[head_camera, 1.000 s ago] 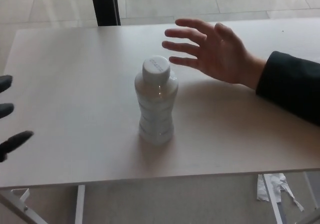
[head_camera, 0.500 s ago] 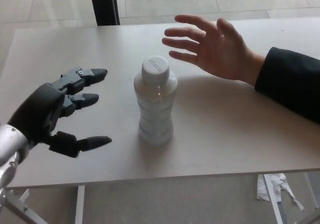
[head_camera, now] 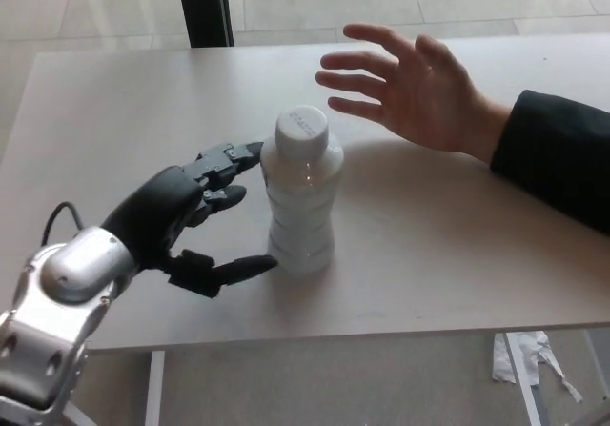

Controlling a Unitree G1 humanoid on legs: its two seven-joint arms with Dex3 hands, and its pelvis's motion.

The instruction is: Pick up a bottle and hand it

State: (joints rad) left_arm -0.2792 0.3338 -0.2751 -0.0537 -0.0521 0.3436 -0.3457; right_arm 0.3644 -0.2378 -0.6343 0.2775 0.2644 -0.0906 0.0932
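White plastic bottle stands upright on the worktop, cap up. My left hand is beside it, fingers spread, unclamped. A person's open hand hovers beyond.

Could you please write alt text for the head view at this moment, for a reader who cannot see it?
A robot's black left hand, fingers spread open, reaches around a white capped bottle standing upright on a pale table. A person's open hand, in a dark sleeve, waits palm-out just beyond the bottle on the right.
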